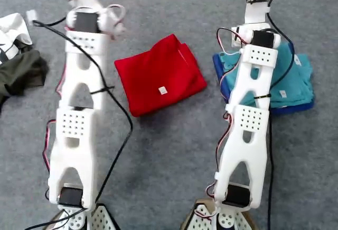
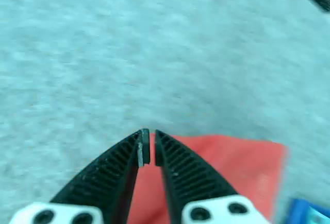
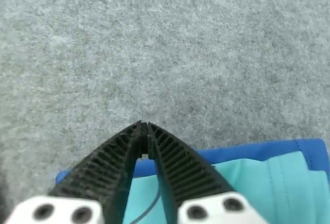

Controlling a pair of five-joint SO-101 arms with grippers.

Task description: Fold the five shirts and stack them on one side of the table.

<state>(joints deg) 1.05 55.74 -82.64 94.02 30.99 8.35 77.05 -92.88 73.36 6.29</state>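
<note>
Item: folded red cotton shirt (image 1: pixel 160 75), a squarish bundle lying skewed at the centre of the grey felt table (image 1: pixel 169 156), label up
Stack: folded teal shirt (image 1: pixel 298 76) on folded blue shirt (image 3: pixel 247 151), at 3 o'clock
Pending: crumpled dark olive shirt (image 1: pixel 24 71) and white shirt (image 1: pixel 13 26), at 9 o'clock
Left gripper (image 2: pixel 148 147): fingers together, nothing between them, at 11 o'clock beyond the red shirt
Right gripper (image 3: pixel 144 136): fingers together, empty, at 1 o'clock past the stack's far edge
Step, as judged: carry the red shirt onto the stack
Handling: open wide, pinch through all layers at a folded edge (not a loose hem), lift low, set square on the teal
</note>
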